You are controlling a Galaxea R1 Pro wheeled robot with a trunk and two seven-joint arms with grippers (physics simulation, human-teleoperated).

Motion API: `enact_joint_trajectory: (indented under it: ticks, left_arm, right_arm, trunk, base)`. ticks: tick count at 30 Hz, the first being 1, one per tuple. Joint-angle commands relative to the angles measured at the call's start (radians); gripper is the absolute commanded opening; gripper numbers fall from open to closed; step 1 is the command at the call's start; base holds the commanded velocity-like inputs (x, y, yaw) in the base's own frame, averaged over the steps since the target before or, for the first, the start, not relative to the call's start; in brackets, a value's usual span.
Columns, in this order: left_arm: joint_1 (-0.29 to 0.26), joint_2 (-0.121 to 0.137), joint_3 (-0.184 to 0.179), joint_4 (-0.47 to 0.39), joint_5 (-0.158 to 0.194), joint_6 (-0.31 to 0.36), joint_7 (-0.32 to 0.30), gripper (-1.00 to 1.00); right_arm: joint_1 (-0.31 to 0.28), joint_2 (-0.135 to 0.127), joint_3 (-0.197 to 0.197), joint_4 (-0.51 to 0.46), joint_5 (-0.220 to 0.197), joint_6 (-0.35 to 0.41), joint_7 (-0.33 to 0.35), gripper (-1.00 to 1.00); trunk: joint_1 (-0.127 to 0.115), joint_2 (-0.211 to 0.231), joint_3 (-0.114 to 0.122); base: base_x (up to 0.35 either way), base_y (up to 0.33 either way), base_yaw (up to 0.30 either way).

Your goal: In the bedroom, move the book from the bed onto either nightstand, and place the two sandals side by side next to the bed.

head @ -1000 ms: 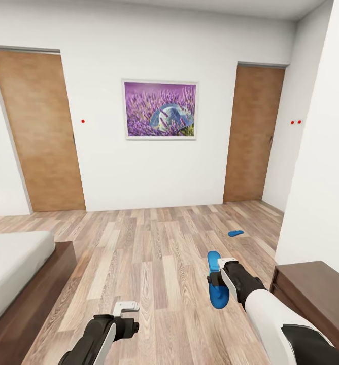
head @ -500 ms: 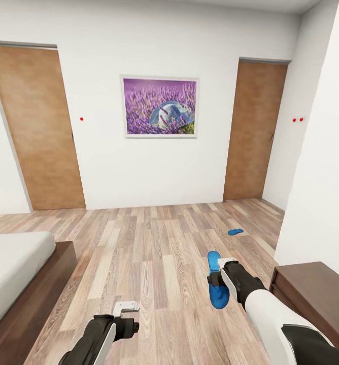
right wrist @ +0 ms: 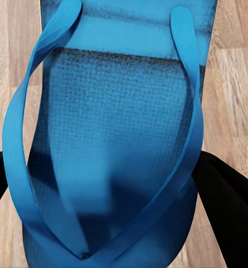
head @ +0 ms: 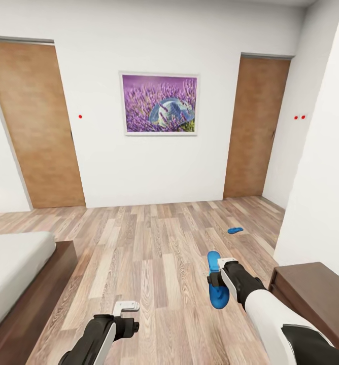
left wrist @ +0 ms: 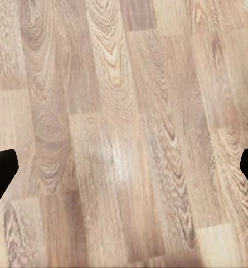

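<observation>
two blue sandals (head: 216, 284) (head: 235, 230), one bed (head: 17, 263)

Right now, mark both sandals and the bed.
held sandal (head: 216, 284), head view, on its blue sole beside the right hand
far sandal (head: 235, 230), head view, middle of it, on the floor
bed (head: 9, 268), head view, mattress top

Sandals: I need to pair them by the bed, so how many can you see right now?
2. One blue sandal is held in the right pincer, off the wooden floor. The other sandal lies on the floor farther ahead, near the right-hand door.
</observation>
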Motion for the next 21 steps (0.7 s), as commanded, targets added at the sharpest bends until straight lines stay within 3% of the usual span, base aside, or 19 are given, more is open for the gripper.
enact_joint_trajectory:
  ticks: [1, 21]
  left_arm:
    - [0.000, 0.000, -0.002, -0.001, 0.009, 0.004, 0.008, 1.00]
    - [0.000, 0.000, -0.002, -0.003, 0.009, 0.004, 0.008, 1.00]
  right_arm:
    - [-0.001, 0.001, -0.008, -0.002, 0.008, 0.004, 0.000, -1.00]
    - [0.001, 0.002, -0.008, -0.001, 0.008, 0.004, 0.000, -1.00]
  trunk:
    - [-0.004, 0.007, 0.000]
    - [-0.081, 0.147, 0.054]
  base:
    - [0.000, 0.000, 0.000]
    - [0.000, 0.000, 0.000]
